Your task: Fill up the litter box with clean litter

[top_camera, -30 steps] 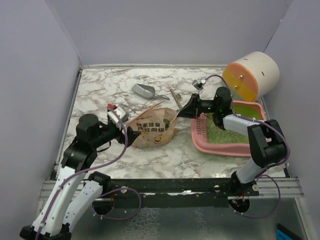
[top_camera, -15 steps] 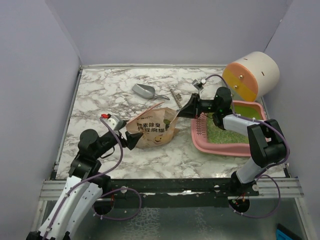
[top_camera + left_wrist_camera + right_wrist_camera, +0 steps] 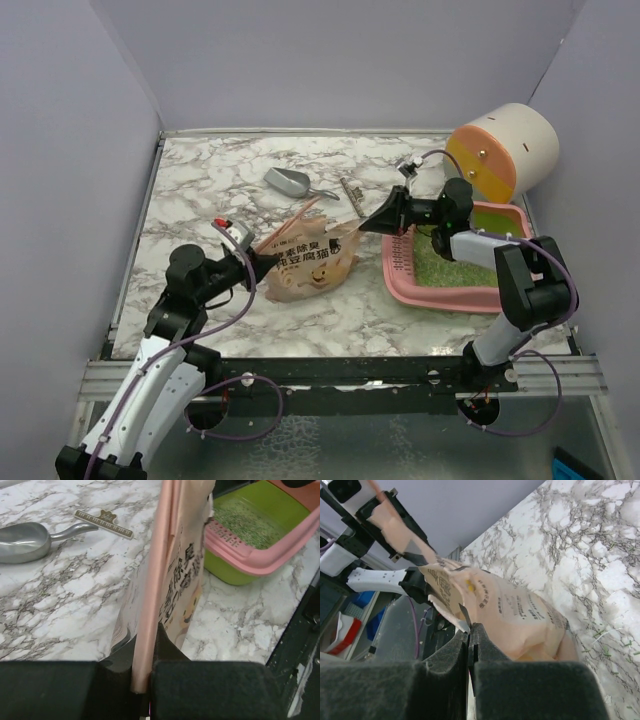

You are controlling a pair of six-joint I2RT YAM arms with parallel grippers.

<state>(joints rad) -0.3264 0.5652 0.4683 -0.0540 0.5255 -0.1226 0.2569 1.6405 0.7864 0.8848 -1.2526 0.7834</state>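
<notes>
The pink litter box (image 3: 450,297) sits at the right, with pale-green clean litter (image 3: 445,265) on its lime floor. A tan printed bag (image 3: 310,262) hangs tilted between both arms, just left of the box. My left gripper (image 3: 262,265) is shut on the bag's left edge, and the pink seam is pinched between the jaws (image 3: 145,645). My right gripper (image 3: 372,225) is shut on the bag's right upper corner (image 3: 471,630). In the left wrist view the bag (image 3: 175,570) stands beside the litter box (image 3: 270,560) and its litter (image 3: 245,522).
A cream, orange and yellow cylinder (image 3: 505,150) lies behind the box at the back right. A grey metal scoop (image 3: 288,182) and a small strip clip (image 3: 350,188) lie on the marble behind the bag. Purple walls enclose three sides.
My left gripper has closed on the bag's edge. The right gripper has shifted right with its corner, so the bag is now stretched and raised between the two.
</notes>
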